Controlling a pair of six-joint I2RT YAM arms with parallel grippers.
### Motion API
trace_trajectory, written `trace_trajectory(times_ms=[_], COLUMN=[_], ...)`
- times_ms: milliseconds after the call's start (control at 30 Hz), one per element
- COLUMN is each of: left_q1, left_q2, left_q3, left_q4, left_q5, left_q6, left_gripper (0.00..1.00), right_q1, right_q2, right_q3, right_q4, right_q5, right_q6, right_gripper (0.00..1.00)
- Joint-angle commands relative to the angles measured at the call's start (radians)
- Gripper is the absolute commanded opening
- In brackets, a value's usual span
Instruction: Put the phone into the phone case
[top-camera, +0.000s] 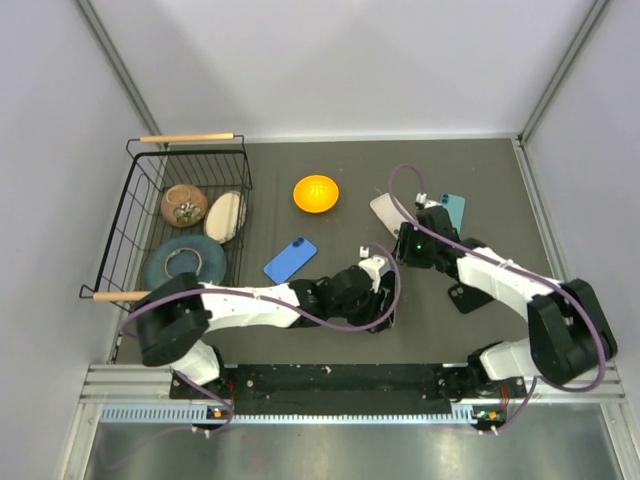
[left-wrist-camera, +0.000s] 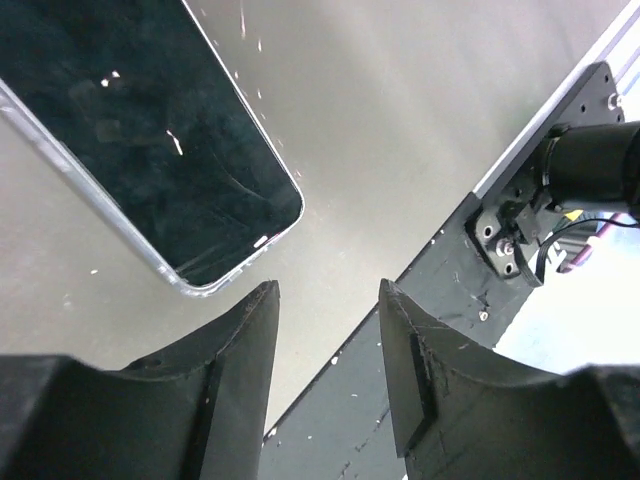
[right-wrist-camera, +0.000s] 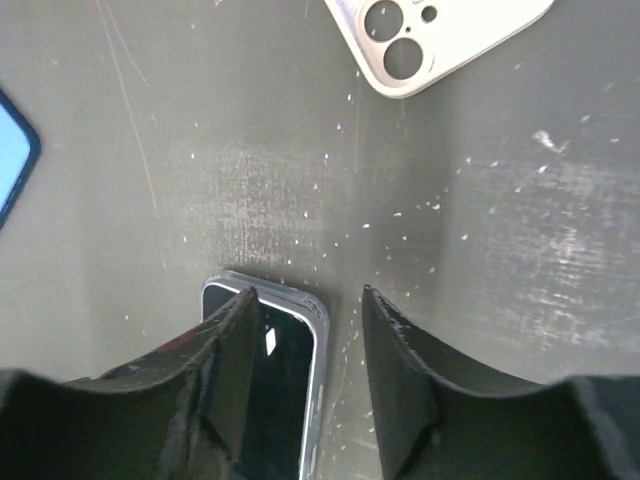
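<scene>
The phone (left-wrist-camera: 150, 130) lies face up on the grey table, its glossy black screen framed by the clear rim of the phone case (left-wrist-camera: 192, 286) around it. In the left wrist view it fills the upper left, just beyond my left gripper (left-wrist-camera: 327, 285), which is open and holds nothing. In the right wrist view one end of the phone (right-wrist-camera: 285, 380) with the case rim (right-wrist-camera: 318, 330) lies under the left finger of my right gripper (right-wrist-camera: 308, 291). That gripper is also open, with part of that end and some table showing between its fingertips. In the top view the left arm mostly hides the phone.
A beige-backed phone (right-wrist-camera: 440, 40) lies just beyond the right gripper, with a teal phone (top-camera: 455, 208) beside it. A blue phone (top-camera: 290, 259) and an orange bowl (top-camera: 316, 193) sit mid-table. A wire basket (top-camera: 187, 138) of items stands at the left. The black base rail (left-wrist-camera: 420, 330) runs along the near edge.
</scene>
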Motion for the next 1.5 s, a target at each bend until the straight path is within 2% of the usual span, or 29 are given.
trace_trajectory(times_ms=[0,33,100,333,467,500,600,733,933,1300,1467], left_q1=[0.007,0.015,0.062,0.205,0.28,0.297,0.303,0.303,0.302,0.302,0.302], left_q2=[-0.104,-0.111,-0.104,-0.002,0.067,0.092,0.138,0.179,0.21,0.228,0.227], left_q3=[0.036,0.046,0.048,0.057,0.085,0.089,0.12,0.125,0.079,0.034,0.034], left_q4=[-0.12,-0.161,-0.18,-0.122,-0.11,-0.102,-0.119,-0.107,-0.042,0.019,0.019], left_q5=[-0.144,-0.194,-0.198,-0.06,0.021,0.043,0.048,0.092,0.155,0.181,0.178], left_q6=[0.039,0.036,0.029,0.004,-0.02,-0.016,-0.005,-0.013,-0.04,-0.053,-0.048], left_gripper=[0.5,0.5,0.5,0.46,0.32,0.24,0.14,0.08,0.04,0.02,0.02], right_q1=[-0.021,-0.021,-0.022,-0.021,-0.019,-0.021,-0.007,0.024,0.06,0.057,0.044], right_q2=[-0.125,-0.16,-0.189,-0.271,-0.228,-0.216,-0.199,-0.17,-0.131,-0.165,-0.211], right_q3=[-0.083,-0.107,-0.169,-0.303,-0.34,-0.349,-0.375,-0.375,-0.354,-0.392,-0.42], right_q4=[0.009,0.024,0.071,0.185,0.228,0.239,0.295,0.316,0.329,0.641,0.664], right_q5=[-0.056,-0.084,-0.154,-0.231,-0.259,-0.271,-0.285,-0.276,-0.26,-0.504,-0.536], right_q6=[0.03,0.038,0.068,0.133,0.139,0.15,0.176,0.197,0.242,0.341,0.349], right_gripper=[0.51,0.53,0.61,0.67,0.68,0.69,0.71,0.72,0.72,0.73,0.73])
